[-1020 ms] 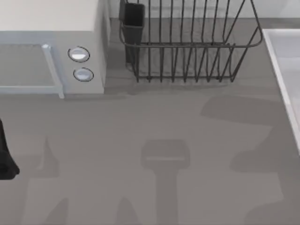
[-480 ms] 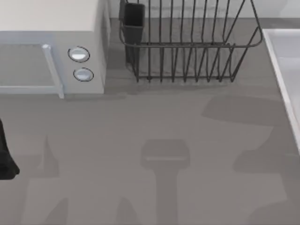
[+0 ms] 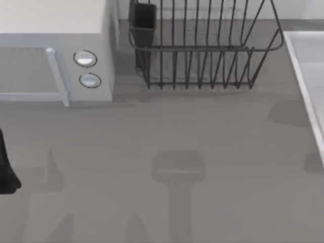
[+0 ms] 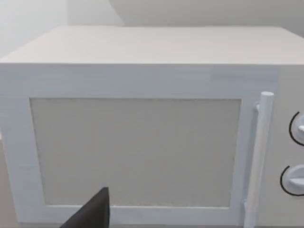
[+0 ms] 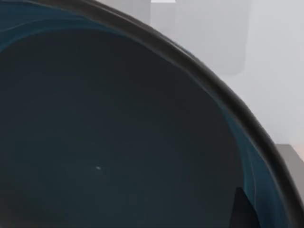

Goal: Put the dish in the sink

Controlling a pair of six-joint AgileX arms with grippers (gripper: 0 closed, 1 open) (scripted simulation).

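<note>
Dark-blue glaze of the dish [image 5: 109, 137] looms in the right wrist view, over the pale inside of the sink [image 5: 280, 66]. A dark fingertip [image 5: 244, 209] of the right gripper lies against the dish's inside; its grip cannot be told. At the desk's left edge the left arm [image 3: 6, 167] is parked before the microwave [image 4: 142, 133].

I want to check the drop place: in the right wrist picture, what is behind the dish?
Behind the dish there is a pale white surface with a slightly darker rectangular panel, probably the sink. The dish covers most of it, so the basin floor cannot be seen.
</note>
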